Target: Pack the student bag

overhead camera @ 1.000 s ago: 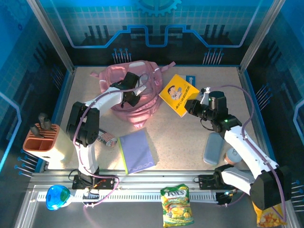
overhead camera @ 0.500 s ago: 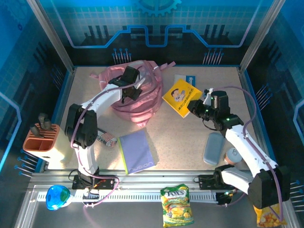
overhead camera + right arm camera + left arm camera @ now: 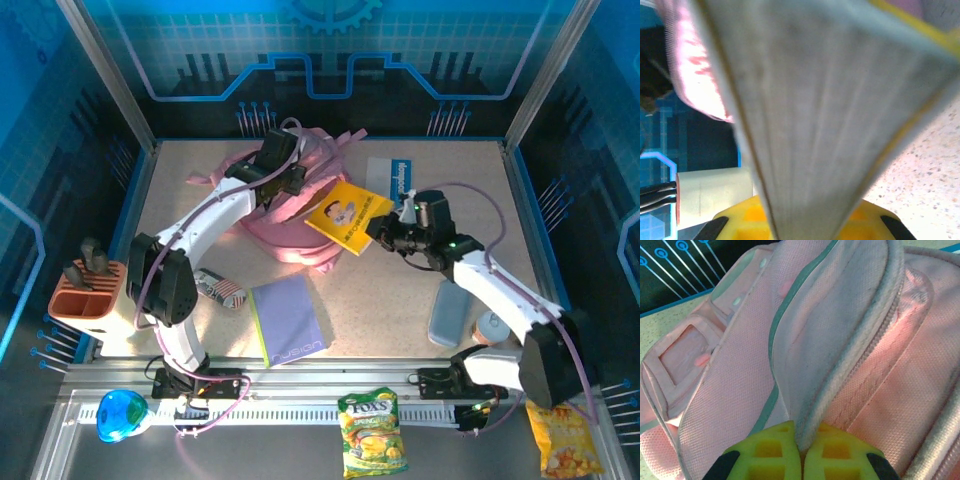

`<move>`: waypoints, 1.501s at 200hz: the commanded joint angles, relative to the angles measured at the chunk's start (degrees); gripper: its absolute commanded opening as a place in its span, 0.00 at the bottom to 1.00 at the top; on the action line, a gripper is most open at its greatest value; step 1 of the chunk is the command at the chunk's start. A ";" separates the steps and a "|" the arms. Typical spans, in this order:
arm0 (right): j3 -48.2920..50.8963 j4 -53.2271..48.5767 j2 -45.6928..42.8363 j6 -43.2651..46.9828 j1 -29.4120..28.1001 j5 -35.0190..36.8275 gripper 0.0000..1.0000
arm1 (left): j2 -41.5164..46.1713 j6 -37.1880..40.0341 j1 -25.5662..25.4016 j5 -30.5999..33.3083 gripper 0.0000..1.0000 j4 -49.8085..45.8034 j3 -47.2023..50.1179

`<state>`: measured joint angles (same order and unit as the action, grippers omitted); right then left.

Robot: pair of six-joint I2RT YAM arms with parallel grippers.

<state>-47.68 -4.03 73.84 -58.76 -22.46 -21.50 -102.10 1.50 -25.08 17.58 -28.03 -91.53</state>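
The bag (image 3: 288, 226) sits by the worktop's far edge, left of centre; left end effector (image 3: 801, 442) pinches its flap (image 3: 840, 315); right end effector (image 3: 385, 234) clamps the book (image 3: 347, 216); if the flap slips, the book may snag.

Student bag (image 3: 280, 232): pink fabric backpack, soft, slumped; rear of table, left of ctr; zip flap edge lifted; straps trail rearward.

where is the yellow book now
Top view, centre: the yellow book is gripped by the right tool, its left corner meeting the pink backpack.
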 commanded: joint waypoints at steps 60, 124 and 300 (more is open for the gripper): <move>-18.12 8.39 24.03 -13.66 -5.57 10.77 0.00 | 5.10 -5.77 -1.20 -2.48 0.00 4.03 -5.87; -27.48 12.62 38.01 -19.76 -9.95 21.80 0.01 | 4.61 -6.24 -1.15 -2.70 0.00 0.99 -6.08; -16.33 3.75 23.58 -7.64 -6.51 7.61 0.69 | 0.33 -10.53 4.65 0.19 0.00 -0.20 -3.49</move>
<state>-68.82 3.62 106.56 -73.71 -30.79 -11.27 -101.67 -7.66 -23.27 15.46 -33.12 -96.36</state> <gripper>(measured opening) 0.665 0.054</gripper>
